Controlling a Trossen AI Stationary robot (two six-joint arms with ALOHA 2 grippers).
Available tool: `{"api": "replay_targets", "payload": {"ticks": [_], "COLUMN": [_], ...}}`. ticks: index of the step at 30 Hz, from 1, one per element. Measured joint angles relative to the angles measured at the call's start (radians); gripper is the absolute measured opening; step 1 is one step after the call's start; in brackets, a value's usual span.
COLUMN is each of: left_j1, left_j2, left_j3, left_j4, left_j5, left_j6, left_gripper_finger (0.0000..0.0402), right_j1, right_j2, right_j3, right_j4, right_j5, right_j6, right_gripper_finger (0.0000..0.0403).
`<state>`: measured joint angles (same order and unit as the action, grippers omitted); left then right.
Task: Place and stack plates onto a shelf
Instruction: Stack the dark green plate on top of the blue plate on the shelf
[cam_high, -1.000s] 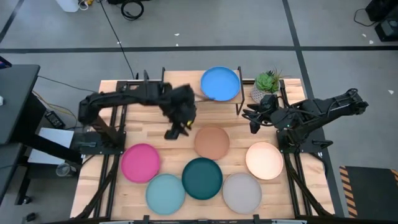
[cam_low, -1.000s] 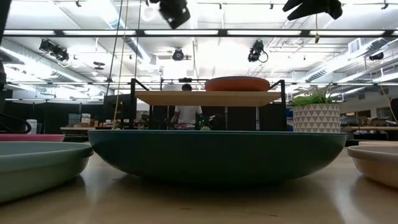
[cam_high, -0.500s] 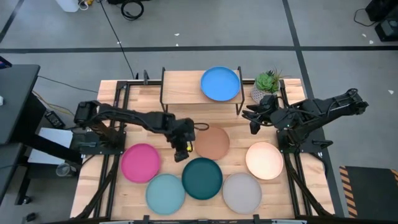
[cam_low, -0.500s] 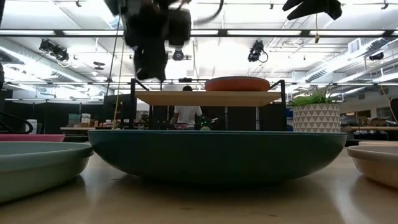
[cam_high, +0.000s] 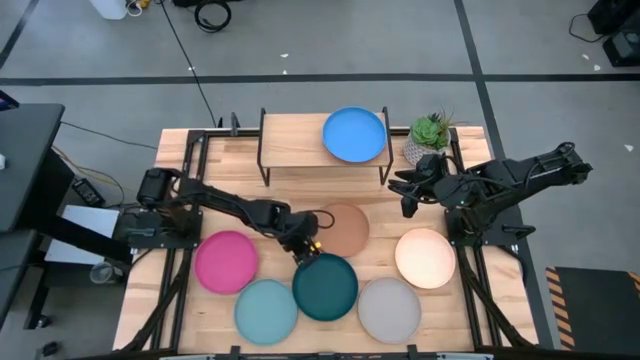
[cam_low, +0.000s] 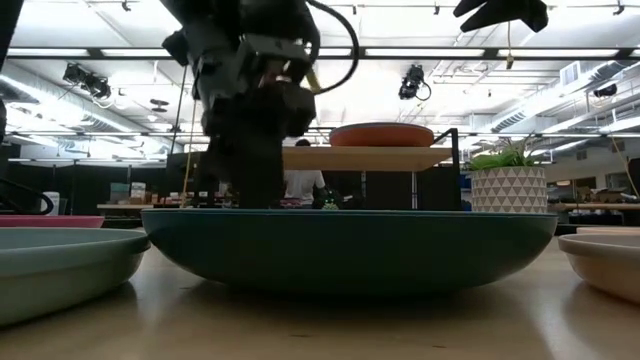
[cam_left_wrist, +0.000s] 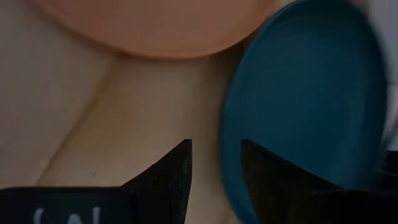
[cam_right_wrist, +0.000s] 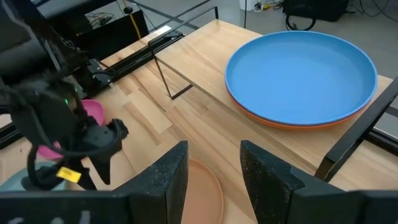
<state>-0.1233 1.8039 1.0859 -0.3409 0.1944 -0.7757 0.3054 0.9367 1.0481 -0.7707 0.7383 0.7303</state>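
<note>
The dark teal plate (cam_high: 326, 287) lies flat on the table near the middle of its near half. My left gripper (cam_high: 305, 250) is low at this plate's far-left rim, open, one finger over the plate's inside and one over bare table (cam_left_wrist: 216, 168). In the low view its fingertips are hidden behind the plate's rim (cam_low: 250, 190). The blue plate (cam_high: 354, 135) sits on the orange-red plate (cam_right_wrist: 292, 123) on the right part of the shelf (cam_high: 290, 140). My right gripper (cam_high: 405, 192) waits open in the air right of the shelf (cam_right_wrist: 214, 168). My left gripper comes from above, pointing down, astride the dark teal plate's far-left rim (cam_left_wrist: 229, 180). Whether either finger touches the rim, I cannot tell.
On the table lie the tan plate (cam_high: 342, 228), magenta plate (cam_high: 226, 261), light aqua plate (cam_high: 266, 310), grey plate (cam_high: 389, 309) and cream plate (cam_high: 425, 257). A potted plant (cam_high: 430, 135) stands right of the shelf. The shelf's left half is bare wood.
My left gripper has come down from high near the shelf's front, moving toward the table's near edge and a little to the right, and now stands low at the dark teal plate's rim. No plate has moved.
</note>
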Motion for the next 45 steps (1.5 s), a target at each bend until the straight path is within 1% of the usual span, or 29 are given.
{"api": "replay_targets", "payload": {"ticks": [8,10,12,16,17,21,24,27,29,31,34,36,40,42,45], "left_j1": [-0.034,-0.044,-0.050,-0.047,-0.043,-0.014,0.029,0.090,0.139,0.194,0.283,0.349,0.504,0.578,0.671], "left_j2": [0.065,0.065,0.065,0.064,0.064,0.029,-0.040,-0.110,-0.156,-0.184,-0.181,-0.158,-0.095,-0.051,0.011], "left_j3": [0.000,0.000,0.000,0.000,0.001,0.000,0.004,0.038,0.092,0.178,0.349,0.462,0.655,0.731,0.812], "left_j4": [0.035,0.035,0.035,0.038,0.039,0.032,0.033,0.012,-0.002,-0.059,-0.231,-0.296,-0.408,-0.465,-0.491], "left_j5": [-0.030,-0.041,-0.047,-0.017,-0.001,0.025,0.031,0.046,0.065,0.065,0.025,0.005,0.016,0.018,0.032], "left_j6": [-0.002,0.007,0.008,0.014,0.025,0.024,0.028,0.052,0.079,0.130,0.258,0.332,0.422,0.458,0.496], "left_gripper_finger": [0.0141,0.0134,0.0109,0.0023,0.0017,0.0016,0.0016,0.0015,0.0015,0.0014,0.0014,0.0014,0.0014,0.0014,0.0014], "right_j1": [0.000,0.000,0.000,0.000,0.000,0.000,0.000,0.000,0.000,0.000,0.000,-0.001,-0.016,-0.025,-0.044], "right_j2": [0.000,0.000,0.000,0.000,0.000,0.000,-0.001,-0.003,-0.004,-0.005,-0.005,-0.002,-0.002,-0.005,-0.012], "right_j3": [0.000,0.000,0.000,0.000,0.000,0.000,0.000,0.000,0.000,0.000,0.008,0.028,0.057,0.063,0.063], "right_j4": [0.000,0.000,0.000,0.000,0.000,0.000,0.000,0.020,0.032,0.042,0.032,0.031,-0.007,-0.030,-0.041], "right_j5": [-0.003,-0.007,-0.007,-0.005,-0.004,-0.003,-0.002,0.001,0.001,0.001,0.000,0.001,0.010,0.027,0.030], "right_j6": [0.000,0.000,0.000,0.000,0.000,0.000,0.000,0.000,0.000,0.000,0.007,0.001,-0.026,-0.027,-0.038], "right_gripper_finger": [0.0152,0.0152,0.0152,0.0152,0.0152,0.0152,0.0152,0.0152,0.0152,0.0150,0.0147,0.0143,0.0137,0.0134,0.0132]}}
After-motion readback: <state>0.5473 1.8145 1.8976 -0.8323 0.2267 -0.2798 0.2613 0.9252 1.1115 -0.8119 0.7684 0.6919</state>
